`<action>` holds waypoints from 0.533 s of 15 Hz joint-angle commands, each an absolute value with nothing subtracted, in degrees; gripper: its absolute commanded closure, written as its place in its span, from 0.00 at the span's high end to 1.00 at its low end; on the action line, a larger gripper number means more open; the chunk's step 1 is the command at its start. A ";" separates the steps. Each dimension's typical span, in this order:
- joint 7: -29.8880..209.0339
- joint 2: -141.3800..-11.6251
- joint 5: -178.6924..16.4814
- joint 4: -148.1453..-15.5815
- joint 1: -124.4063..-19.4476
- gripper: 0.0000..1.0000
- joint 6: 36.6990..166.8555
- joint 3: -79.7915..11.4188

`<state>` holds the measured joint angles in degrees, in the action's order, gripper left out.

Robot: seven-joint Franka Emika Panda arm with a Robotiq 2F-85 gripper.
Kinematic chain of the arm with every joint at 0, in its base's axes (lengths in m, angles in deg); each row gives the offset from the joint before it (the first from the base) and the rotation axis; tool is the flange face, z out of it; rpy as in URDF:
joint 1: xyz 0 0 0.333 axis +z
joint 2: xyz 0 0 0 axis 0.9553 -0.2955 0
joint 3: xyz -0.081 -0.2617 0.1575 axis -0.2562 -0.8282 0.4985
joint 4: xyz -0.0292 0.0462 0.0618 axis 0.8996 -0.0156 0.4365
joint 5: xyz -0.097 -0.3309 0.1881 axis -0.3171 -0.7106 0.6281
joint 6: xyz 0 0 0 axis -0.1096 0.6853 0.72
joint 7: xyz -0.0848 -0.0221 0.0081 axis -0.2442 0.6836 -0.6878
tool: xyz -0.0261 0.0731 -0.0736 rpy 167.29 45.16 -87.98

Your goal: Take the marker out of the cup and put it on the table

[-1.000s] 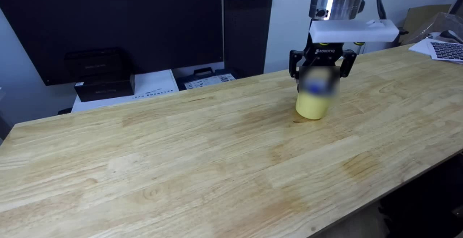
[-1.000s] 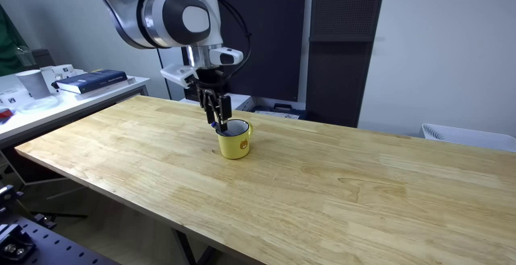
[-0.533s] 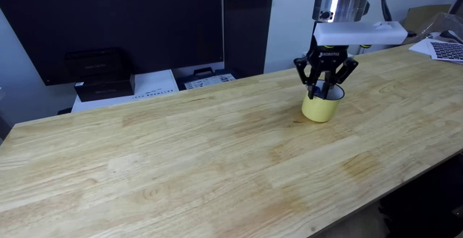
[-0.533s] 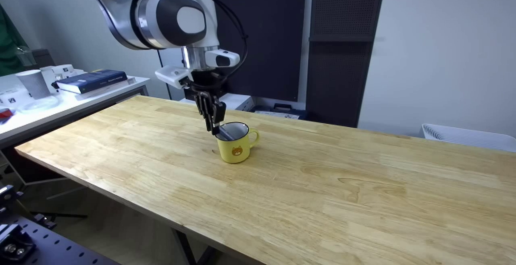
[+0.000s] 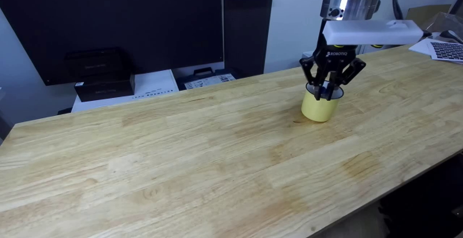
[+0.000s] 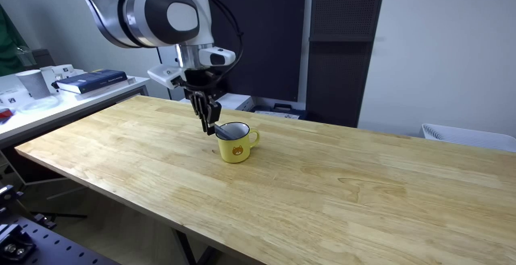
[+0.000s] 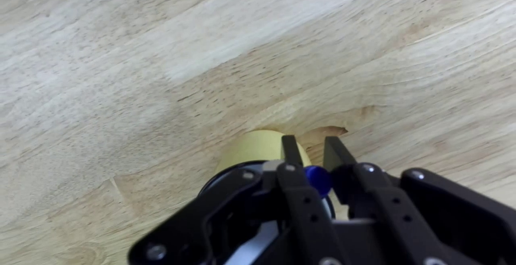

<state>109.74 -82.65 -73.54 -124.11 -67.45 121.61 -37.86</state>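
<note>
The yellow cup (image 6: 226, 149) stands upright on the wooden counter (image 6: 342, 196), its handle (image 6: 255, 137) on the side facing away from the gripper (image 5: 323, 95). The marker (image 7: 318, 180) is in the cup, tilted: in an exterior view its greyish barrel slopes down from the rim nearest the gripper into the white interior, while its blue end sits up at that rim. The jaws are drawn close and clamped on this blue end; in the wrist view it fills the gap between them, one jaw against either flank. In both exterior views the gripper reaches down at the cup's edge beneath the arm (image 6: 173, 13); whether it touches the cup cannot be told. How deep the marker's lower end lies is hidden. Well apart from all this, on a white side table (image 6: 40, 114), a dark blue book (image 6: 94, 80) lies near a grey tumbler (image 6: 34, 84). Behind the counter, a black box (image 5: 105, 89) sits on a white case (image 5: 155, 80).
</note>
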 commanded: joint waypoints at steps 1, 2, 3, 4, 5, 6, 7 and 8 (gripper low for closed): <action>111.40 -79.29 -74.75 -127.36 -66.52 0.06 123.10 -38.59; 111.73 -78.85 -75.40 -127.79 -66.17 0.06 123.56 -38.98; 112.38 -78.23 -76.39 -128.39 -65.53 0.06 124.30 -39.65; 113.30 -77.47 -77.81 -129.07 -64.68 0.06 125.14 -40.53; 115.08 -76.72 -80.07 -129.70 -63.32 0.06 126.09 -42.01; 117.55 -75.96 -83.22 -130.29 -61.47 0.06 126.96 -44.00; 119.57 -75.35 -85.94 -130.63 -60.07 0.06 127.34 -45.52; 122.01 -74.71 -88.83 -130.90 -58.50 0.06 127.55 -47.06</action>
<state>114.64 -78.54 -82.00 -128.06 -63.15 126.18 -42.56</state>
